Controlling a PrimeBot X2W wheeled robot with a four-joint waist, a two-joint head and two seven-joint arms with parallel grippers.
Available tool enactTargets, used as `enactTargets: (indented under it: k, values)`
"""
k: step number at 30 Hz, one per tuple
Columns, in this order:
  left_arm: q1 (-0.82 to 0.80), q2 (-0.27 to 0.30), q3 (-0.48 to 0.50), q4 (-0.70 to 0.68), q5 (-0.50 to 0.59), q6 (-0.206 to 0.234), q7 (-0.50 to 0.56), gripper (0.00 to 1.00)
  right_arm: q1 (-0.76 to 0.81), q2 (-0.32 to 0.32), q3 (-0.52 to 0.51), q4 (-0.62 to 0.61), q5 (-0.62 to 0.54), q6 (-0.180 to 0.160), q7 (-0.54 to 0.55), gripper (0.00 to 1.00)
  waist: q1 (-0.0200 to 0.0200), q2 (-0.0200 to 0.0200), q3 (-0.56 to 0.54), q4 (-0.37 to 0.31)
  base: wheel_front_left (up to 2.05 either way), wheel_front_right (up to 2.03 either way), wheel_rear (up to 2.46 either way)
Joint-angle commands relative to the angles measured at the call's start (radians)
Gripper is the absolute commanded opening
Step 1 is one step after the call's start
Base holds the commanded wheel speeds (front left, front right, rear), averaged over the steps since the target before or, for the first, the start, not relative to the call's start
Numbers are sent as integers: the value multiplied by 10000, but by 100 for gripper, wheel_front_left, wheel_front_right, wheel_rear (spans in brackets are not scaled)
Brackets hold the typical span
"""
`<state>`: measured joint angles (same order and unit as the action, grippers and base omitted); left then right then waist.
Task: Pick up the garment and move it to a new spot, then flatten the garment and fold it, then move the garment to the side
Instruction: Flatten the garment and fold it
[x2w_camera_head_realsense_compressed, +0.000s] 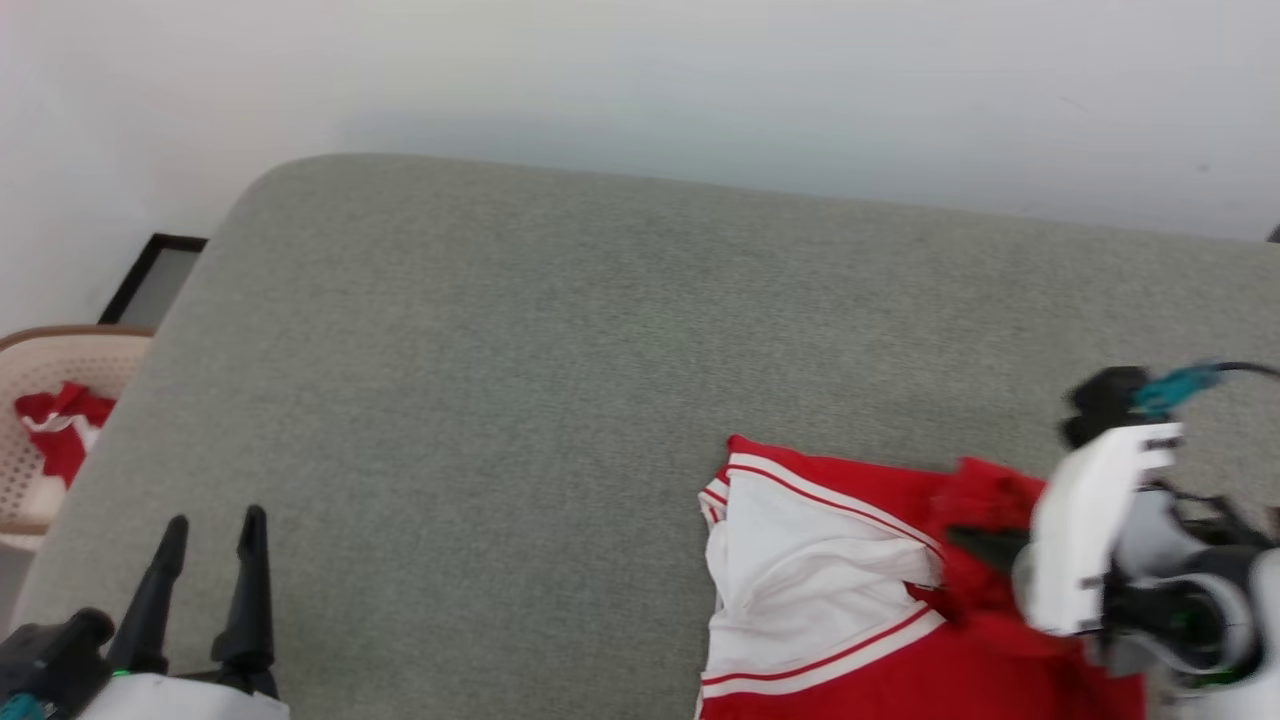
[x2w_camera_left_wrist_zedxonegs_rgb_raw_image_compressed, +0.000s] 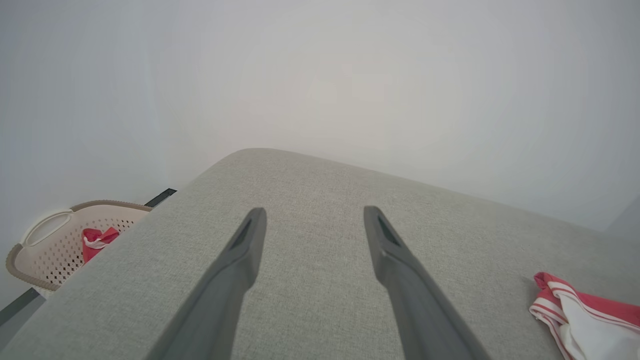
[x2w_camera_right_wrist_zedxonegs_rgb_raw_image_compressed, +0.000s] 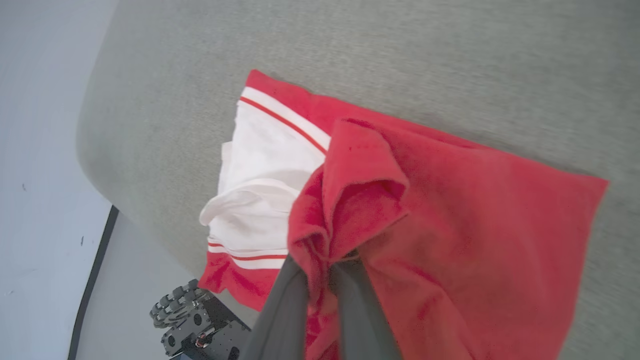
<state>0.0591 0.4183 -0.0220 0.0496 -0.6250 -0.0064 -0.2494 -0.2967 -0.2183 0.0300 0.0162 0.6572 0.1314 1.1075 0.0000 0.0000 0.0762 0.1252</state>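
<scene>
- Garment (x2w_camera_head_realsense_compressed: 850, 600) folding is the step in hand, by my judgement; flattening already done.
- Left gripper (x2w_camera_head_realsense_compressed: 216, 516): fingers spread, empty, over the grey cushion (x2w_camera_head_realsense_compressed: 500, 380).
- Garment lies flat, partly folded, at the cushion's right front edge.
- Right gripper (x2w_camera_right_wrist_zedxonegs_rgb_raw_image_compressed: 324, 270): pinched onto a red fold.
- Next I need to lay this fold over, then release it.

High head, low wrists, shared garment (x2w_camera_head_realsense_compressed: 810, 570).
</scene>
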Motion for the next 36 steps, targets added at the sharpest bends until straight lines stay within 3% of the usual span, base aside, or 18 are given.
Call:
enactTargets:
  k: [1, 9, 17, 18, 19, 20, 22, 30, 36]
  values:
    - [-167, -35, -57, 40, -11, -52, 10, 100, -126, 261, 308, 62, -129, -15, -128, 0, 0, 0, -24, 214, 0, 0, 0]
    - [-446, -163, -389, 209, 27, -140, 93, 100, -571, 1235, 1547, 1113, -476, -15, -1072, 0, 0, 0, 48, 731, 0, 0, 0]
    - [-658, -273, -568, 493, 14, -207, 58, 100, -1039, 1411, 2376, 2661, -963, -15, -2075, 0, 0, 0, 120, 1032, 0, 0, 0]
    - [-700, -301, -572, 508, -19, -248, 46, 100, -1128, 1421, 2443, 2812, -996, -15, -2179, 15, 0, 0, 121, 1042, 0, 0, 0]
    - [-725, -312, -567, 539, -40, -273, 29, 100, -1211, 1426, 2510, 2936, -985, -15, -2284, 42, 0, 0, 118, 1044, 0, 0, 0]
    - [-728, -283, -571, 580, 2, -251, 37, 100, -1273, 1427, 2562, 3040, -956, -15, -2347, 84, 0, 0, 108, 1035, 0, 0, 0]
    - [-717, -281, -559, 631, 1, -259, 14, 100, -1348, 1386, 2661, 3149, -858, -15, -2451, 100, 0, 0, 65, 984, 0, 0, 0]
    - [-422, -126, -379, 583, 32, -120, -12, 100, -1410, 744, 2870, 2477, -383, -15, -3122, 100, 0, 0, -166, 500, 0, 0, 0]
    - [-132, 46, -201, 400, 80, 10, -36, 100, -1080, -388, 2803, 1630, -273, -15, -5102, 100, 0, 0, -326, -167, 0, 0, 0]
